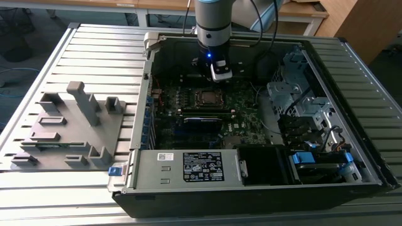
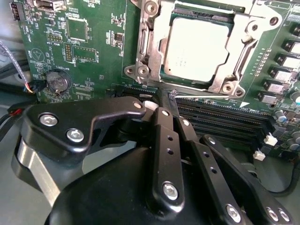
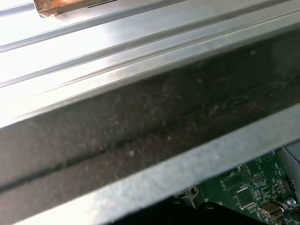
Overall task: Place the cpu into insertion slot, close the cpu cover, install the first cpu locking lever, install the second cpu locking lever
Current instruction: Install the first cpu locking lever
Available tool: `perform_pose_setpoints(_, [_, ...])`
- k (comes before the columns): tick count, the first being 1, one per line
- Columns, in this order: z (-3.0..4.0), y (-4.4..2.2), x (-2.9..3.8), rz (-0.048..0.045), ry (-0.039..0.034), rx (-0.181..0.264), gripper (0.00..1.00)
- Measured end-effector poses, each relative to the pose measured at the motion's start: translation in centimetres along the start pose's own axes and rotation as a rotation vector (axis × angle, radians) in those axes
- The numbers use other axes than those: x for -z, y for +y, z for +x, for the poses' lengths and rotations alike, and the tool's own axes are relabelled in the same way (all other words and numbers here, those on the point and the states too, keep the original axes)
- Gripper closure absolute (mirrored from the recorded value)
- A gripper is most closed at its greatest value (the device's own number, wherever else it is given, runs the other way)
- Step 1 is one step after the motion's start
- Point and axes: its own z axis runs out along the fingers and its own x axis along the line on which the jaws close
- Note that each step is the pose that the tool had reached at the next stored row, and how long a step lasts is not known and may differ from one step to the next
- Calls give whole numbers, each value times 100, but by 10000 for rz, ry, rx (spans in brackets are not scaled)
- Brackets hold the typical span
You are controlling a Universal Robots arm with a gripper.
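Since the chip [image 2: 197, 47] lies flat in the socket [image 2: 201, 10] with its silver top up, the seating step can be judged done. It sits square inside the metal rim, on the green board [image 2: 84, 61]. The cover [image 2: 149, 47] lies closed over it, its frame resting on the chip's edges so that the chip is pressed down evenly while the middle is left bare.

Along the socket's side nearest the memory sticks [image 2: 220, 117] a thin wire lever [image 2: 211, 99] is laid, roughly level with the board; whether it is hooked under its catch cannot be told. The gripper [image 2: 169, 101] is held right at this lever's bent end, low over the board. Its fingers [image 2: 164, 131] are drawn close together with no real gap at the tips — a narrow stance that is judged to suit pushing a thin wire rather than carrying a part. Whether the wire is actually pinched between the tips cannot be made out.

In the exterior view the gripper [image 1: 219, 74] is hung inside the open computer case [image 1: 251, 197], just beside the socket. The case is laid on its side on a slatted table [image 1: 94, 47] — so that the board can be reached from above.
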Motion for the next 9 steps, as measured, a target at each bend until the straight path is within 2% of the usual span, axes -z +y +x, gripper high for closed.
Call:
perform_pose_setpoints(5, [0, 0, 7, -22, 8, -5, 90])
perform_pose_setpoints(9, [4, -1, 7, -182, 71, -29, 90])
